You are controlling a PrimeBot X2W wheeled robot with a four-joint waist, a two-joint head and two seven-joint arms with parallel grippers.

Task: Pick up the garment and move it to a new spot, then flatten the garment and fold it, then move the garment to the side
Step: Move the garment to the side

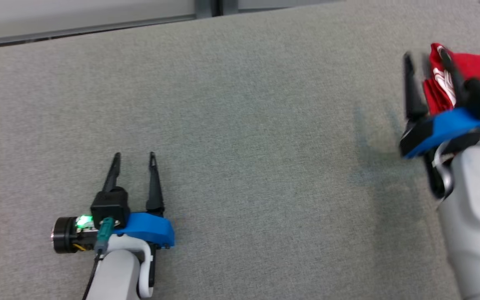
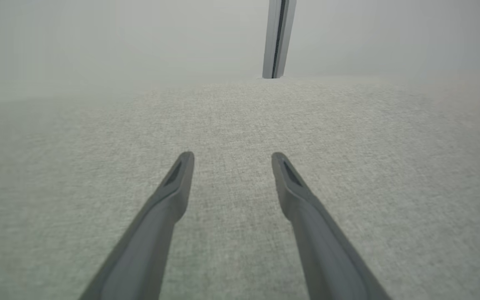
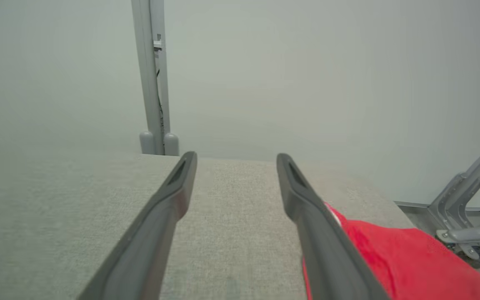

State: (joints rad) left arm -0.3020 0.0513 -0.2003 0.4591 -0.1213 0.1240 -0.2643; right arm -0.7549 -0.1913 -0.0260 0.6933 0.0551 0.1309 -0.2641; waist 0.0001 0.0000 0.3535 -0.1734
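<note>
**A:** What sits nearest?

**B:** The left gripper (image 1: 135, 155), low over the front left part of the grey fabric worktop (image 1: 244, 125). Its two fingers are spread apart, with only bare cloth between them.

**A:** And the other one?

**B:** The right gripper (image 1: 425, 54) is farther back, by the right edge, and blurred. Its fingers are also apart and grip nothing.

**A:** Where is the garment?

**B:** The red garment (image 1: 477, 64) lies by the right edge, toward the far right corner. One right-gripper finger crosses its left side, but I cannot tell if they touch.
</note>
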